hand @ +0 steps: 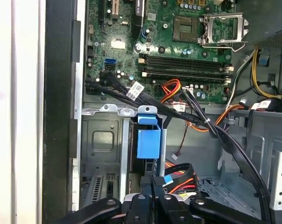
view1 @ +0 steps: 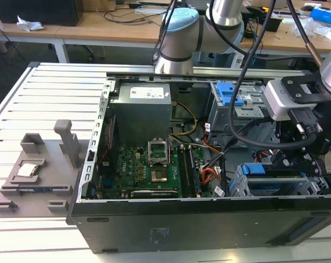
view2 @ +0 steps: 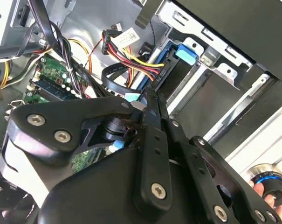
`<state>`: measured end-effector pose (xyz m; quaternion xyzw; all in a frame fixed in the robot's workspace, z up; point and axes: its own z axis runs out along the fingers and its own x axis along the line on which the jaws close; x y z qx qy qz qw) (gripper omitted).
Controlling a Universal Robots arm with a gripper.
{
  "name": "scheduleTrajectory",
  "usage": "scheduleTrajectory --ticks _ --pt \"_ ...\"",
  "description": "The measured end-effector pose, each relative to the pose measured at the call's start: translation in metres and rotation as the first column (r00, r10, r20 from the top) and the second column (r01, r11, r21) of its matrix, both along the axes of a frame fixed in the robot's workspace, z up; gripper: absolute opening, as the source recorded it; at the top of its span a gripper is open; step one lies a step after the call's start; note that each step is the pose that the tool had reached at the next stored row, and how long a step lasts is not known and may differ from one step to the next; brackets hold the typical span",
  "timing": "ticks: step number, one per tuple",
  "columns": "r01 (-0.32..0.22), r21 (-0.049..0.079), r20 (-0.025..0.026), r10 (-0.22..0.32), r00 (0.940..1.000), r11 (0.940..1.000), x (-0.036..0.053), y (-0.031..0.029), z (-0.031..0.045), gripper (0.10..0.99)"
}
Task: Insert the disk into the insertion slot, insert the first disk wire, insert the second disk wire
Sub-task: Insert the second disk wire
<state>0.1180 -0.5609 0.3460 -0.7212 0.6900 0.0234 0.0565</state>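
Black gripper fingers (view2: 152, 116) are seen pressed together just behind the seated drive.

Nothing is visibly held between the closed fingers of the black two-finger gripper (hand: 154, 184). Directly ahead of its tips, the flat silver disk in its bright blue plastic carrier (hand: 147, 137) is lodged upright inside the perforated silver-grey sheet-metal insertion slot (hand: 101, 140); red, yellow and black wires (view2: 131, 58) are bunched beside the tips.

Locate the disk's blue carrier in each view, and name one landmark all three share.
Exterior view: blue carrier in the insertion slot, at the exterior view's right.
Second wrist view: beside the red and yellow wires.
First wrist view: between the slot's grey walls.
Shared landmark: green motherboard.
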Motion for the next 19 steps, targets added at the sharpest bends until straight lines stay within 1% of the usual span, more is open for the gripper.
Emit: scheduleTrajectory --ticks 2,4,8,12,13,15,17,19 --pt "0.002 0.000 0.0001 -0.002 1.0000 1.0000 0.0001 -0.0003 0.0018 0.133" --pt "0.004 0.000 0.0000 -0.004 1.0000 1.0000 0.0001 -0.0008 0.0020 0.133" --pt "0.014 0.000 -0.0014 -0.014 0.9999 0.9999 0.0027 -0.0012 -0.0002 0.133" --pt "0.024 0.000 -0.0018 -0.024 0.9997 0.9997 0.0031 -0.0012 -0.0027 0.133" --pt "0.031 0.002 -0.0019 -0.031 0.9995 0.9995 0.0031 -0.0011 -0.0028 0.133" --pt "0.090 0.003 -0.0019 -0.090 0.9960 0.9960 0.0029 -0.0012 -0.0028 0.133" --pt "0.117 0.004 -0.0019 -0.117 0.9931 0.9931 0.0025 -0.0012 -0.0028 0.133" --pt "0.121 0.008 -0.0024 -0.121 0.9927 0.9926 0.0010 -0.0012 -0.0029 0.133"
